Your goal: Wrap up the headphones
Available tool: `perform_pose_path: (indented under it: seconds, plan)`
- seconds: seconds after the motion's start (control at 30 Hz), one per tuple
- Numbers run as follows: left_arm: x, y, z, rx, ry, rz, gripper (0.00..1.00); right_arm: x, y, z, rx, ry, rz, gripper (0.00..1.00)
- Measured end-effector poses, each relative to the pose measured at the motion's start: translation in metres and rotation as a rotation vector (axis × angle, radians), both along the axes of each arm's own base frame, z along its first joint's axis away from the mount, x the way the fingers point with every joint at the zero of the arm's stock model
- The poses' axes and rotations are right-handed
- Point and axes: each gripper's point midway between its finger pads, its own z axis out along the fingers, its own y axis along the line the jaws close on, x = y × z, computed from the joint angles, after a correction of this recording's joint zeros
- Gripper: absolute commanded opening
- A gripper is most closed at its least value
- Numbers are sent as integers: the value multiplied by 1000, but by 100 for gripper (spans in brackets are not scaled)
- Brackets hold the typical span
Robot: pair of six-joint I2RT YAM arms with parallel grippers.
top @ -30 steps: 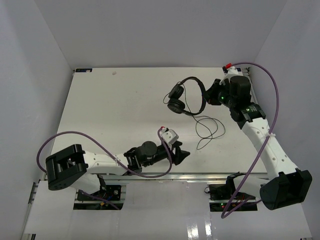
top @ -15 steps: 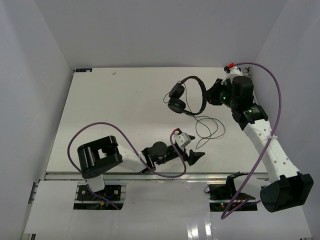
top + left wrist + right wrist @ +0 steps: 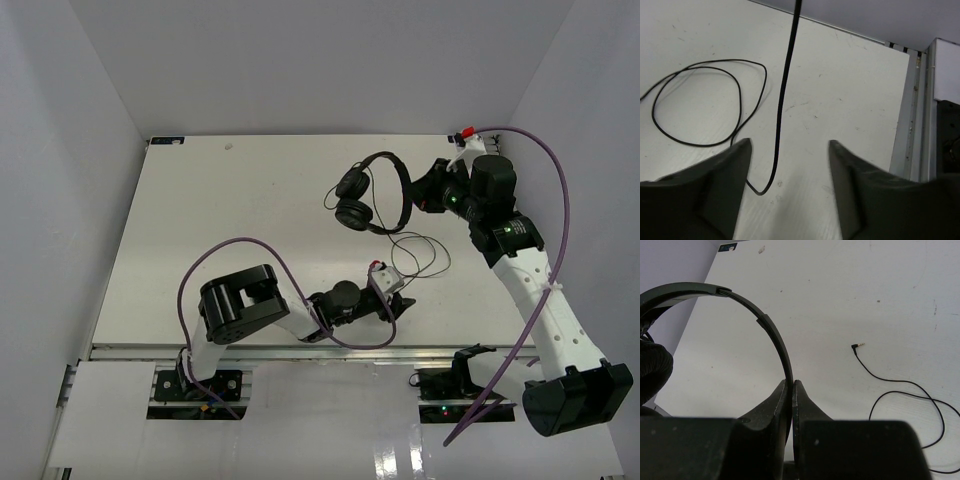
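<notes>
The black headphones (image 3: 372, 196) hang at the back right of the table, lifted by their headband. My right gripper (image 3: 416, 196) is shut on the thin headband (image 3: 771, 329), fingertips pinched together (image 3: 791, 384); one padded earcup (image 3: 652, 371) shows at the left edge. The thin cord (image 3: 415, 252) lies in loose loops on the table; its plug (image 3: 858, 345) rests free. My left gripper (image 3: 402, 306) is open and empty, low near the front edge. In the left wrist view the cord (image 3: 782, 100) runs down between its fingers (image 3: 789, 146), bending near the left finger (image 3: 715, 190).
The white table (image 3: 230, 220) has white walls at the left, back and right. A metal rail (image 3: 912, 115) runs along the table's edge beside my left gripper. Purple arm cables (image 3: 230, 255) loop over both arms.
My left arm has swung right along the front edge, bringing its open gripper up to a bend in the cord. My right gripper has shifted slightly, still holding the headband.
</notes>
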Motion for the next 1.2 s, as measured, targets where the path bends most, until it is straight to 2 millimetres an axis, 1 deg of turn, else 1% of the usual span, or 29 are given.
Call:
perform_pose_path:
  seconds: [0.07,0.13,0.23,0.27,0.47,0.53,0.67,0.73,0.87,0.97,1.1,1.2]
  plan:
    - [2,-1,-7,8,20,6,32,-2,1,0,3,3,6,8]
    - [5,0,-11,12,33,10,18,-4,1,0,6,6,11,8]
    - [8,1,-13,11,50,13,4,-7,2,1,8,9,17,8]
    - [8,2,-13,8,55,14,1,-8,1,1,8,9,17,8]
    - [10,5,-12,-4,68,16,0,-13,1,2,11,11,26,8]
    - [7,13,-15,1,78,16,0,-14,1,2,10,11,31,8]
    - [0,35,-18,17,105,23,0,-15,0,2,-7,-3,44,8]
    - [-4,52,-17,18,123,31,0,-15,-1,1,-22,-12,52,8]
    - [-9,85,-9,6,142,45,0,-17,-5,2,-60,-38,64,8]
    - [-14,103,3,-14,143,47,0,-17,-8,3,-95,-68,72,8]
    - [-13,122,18,-27,142,66,0,-22,-6,7,-135,-122,157,8]
    - [1,137,26,-28,148,108,0,-30,0,13,-143,-165,240,8]
